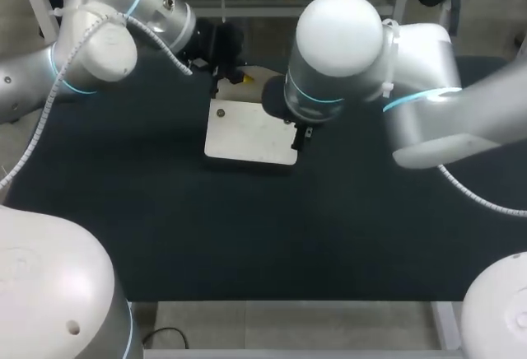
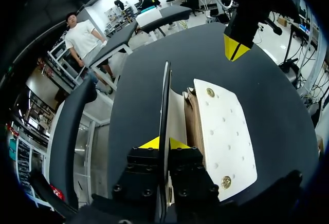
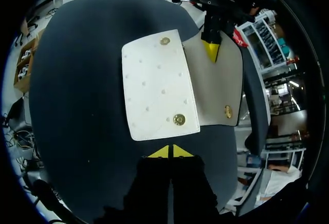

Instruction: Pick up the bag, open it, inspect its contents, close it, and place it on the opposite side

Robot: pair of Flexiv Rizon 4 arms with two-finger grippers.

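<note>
Closest in the left wrist view, the left jaws are clamped on the free edge of the pale flap [image 2: 165, 100]. It stands upright and edge-on above the white, flat, studded leather-look bag [image 2: 226, 131]. The bag's body hangs above the dark matte surface [image 2: 136, 111], just beside the jaws. A strip of brown lining [image 2: 190, 116] shows at the bag's mouth. The right arm's yellow fingertip [image 2: 234, 48] hangs past the bag's far end.

In the right wrist view, the right jaws are together with nothing between them, just off the bag's [image 3: 157, 85] near edge and close to its brass snap stud [image 3: 179, 119]. The flap's grey inner face [image 3: 216, 85] is folded away from the body.

In the head view, the bag [image 1: 251, 132] is held over the far part of the surface. The left arm [image 1: 123, 13] is at its far side and the right arm [image 1: 338, 46] is over its right edge.

The step looks like holding the bag open for inspection. Hold the flap steadily without swinging the body; the right jaws could hold the body still. Little of the interior shows, so the mouth probably needs spreading wider. For closing, bring the two studs together.
</note>
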